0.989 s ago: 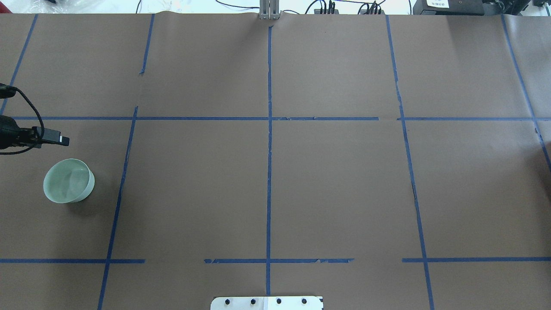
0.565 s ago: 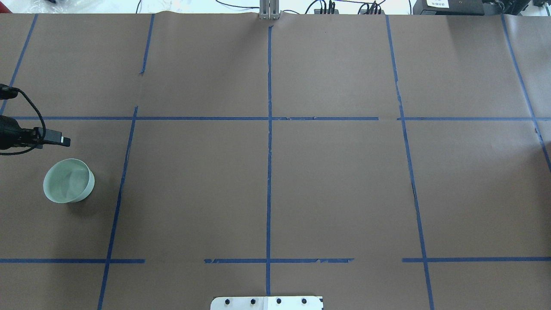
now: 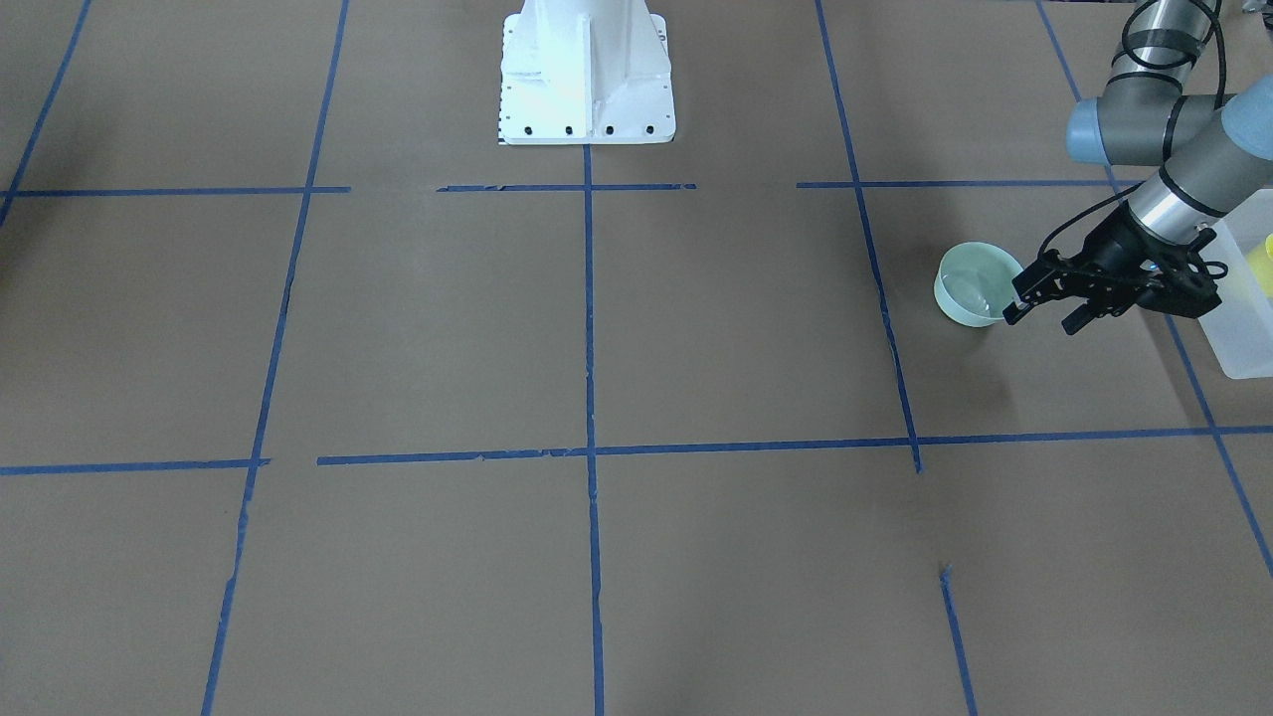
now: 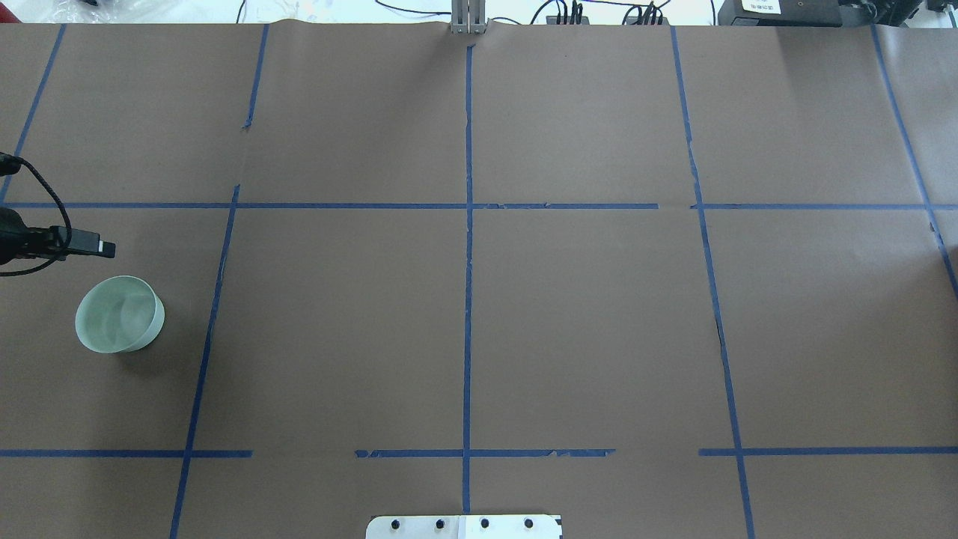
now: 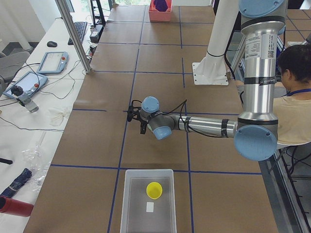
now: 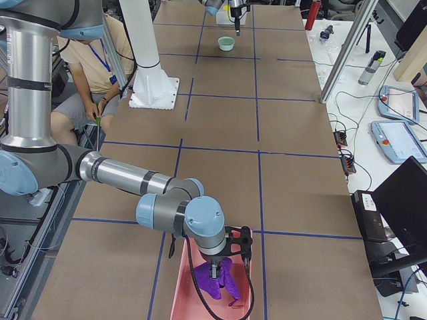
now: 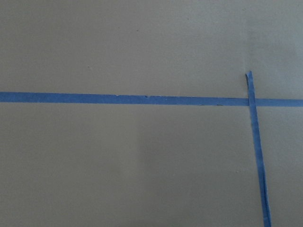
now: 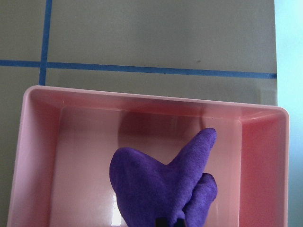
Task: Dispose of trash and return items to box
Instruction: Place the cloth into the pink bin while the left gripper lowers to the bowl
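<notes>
The pale mint-green bowl (image 4: 120, 314) stands upright and empty at the table's left; it also shows in the front view (image 3: 975, 283). My left gripper (image 3: 1039, 306) hovers just beside it, open and empty, its fingers (image 4: 101, 245) pointing mostly down. The yellow cup (image 5: 154, 190) lies inside the frosted-white box (image 5: 127, 204), which stands on the table's left end (image 3: 1238, 328). My right gripper (image 6: 217, 270) is shut on a purple cloth (image 8: 165, 184) and holds it inside a pink bin (image 8: 33, 142) at the table's right end.
The white robot base (image 3: 587, 70) stands at the middle of the near table edge. Blue tape lines cross the brown paper. An operator (image 5: 296, 97) sits beside the base. A metal pole (image 5: 73, 34) rises at the far edge.
The left gripper has drawn back slightly toward the table's left edge. The bowl has not moved.
</notes>
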You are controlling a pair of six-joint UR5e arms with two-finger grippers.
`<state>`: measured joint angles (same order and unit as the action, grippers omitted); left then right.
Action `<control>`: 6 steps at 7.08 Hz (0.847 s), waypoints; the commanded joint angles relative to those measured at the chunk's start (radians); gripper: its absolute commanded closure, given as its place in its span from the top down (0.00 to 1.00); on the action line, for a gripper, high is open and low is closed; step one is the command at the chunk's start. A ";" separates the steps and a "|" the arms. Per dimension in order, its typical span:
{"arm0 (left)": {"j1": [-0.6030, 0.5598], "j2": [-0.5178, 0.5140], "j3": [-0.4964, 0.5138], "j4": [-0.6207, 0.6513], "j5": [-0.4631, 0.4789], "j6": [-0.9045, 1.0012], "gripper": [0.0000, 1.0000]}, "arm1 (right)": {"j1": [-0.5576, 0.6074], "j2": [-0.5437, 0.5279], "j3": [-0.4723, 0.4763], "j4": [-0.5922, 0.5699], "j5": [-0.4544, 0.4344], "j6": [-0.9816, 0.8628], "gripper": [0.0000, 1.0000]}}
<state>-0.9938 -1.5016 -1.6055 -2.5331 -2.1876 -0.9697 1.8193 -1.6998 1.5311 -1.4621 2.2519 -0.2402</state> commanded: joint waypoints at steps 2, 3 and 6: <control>0.117 0.069 -0.037 0.008 0.017 0.009 0.98 | -0.012 -0.004 -0.011 0.003 0.043 0.004 1.00; 0.151 0.075 -0.037 0.008 0.015 0.009 0.98 | -0.017 -0.004 -0.012 0.002 0.085 0.006 1.00; 0.167 0.109 -0.036 0.010 0.067 0.017 0.86 | -0.018 -0.009 -0.019 0.000 0.126 0.006 1.00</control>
<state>-0.8358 -1.3986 -1.6428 -2.5246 -2.1575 -0.9547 1.8017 -1.7072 1.5165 -1.4617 2.3633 -0.2347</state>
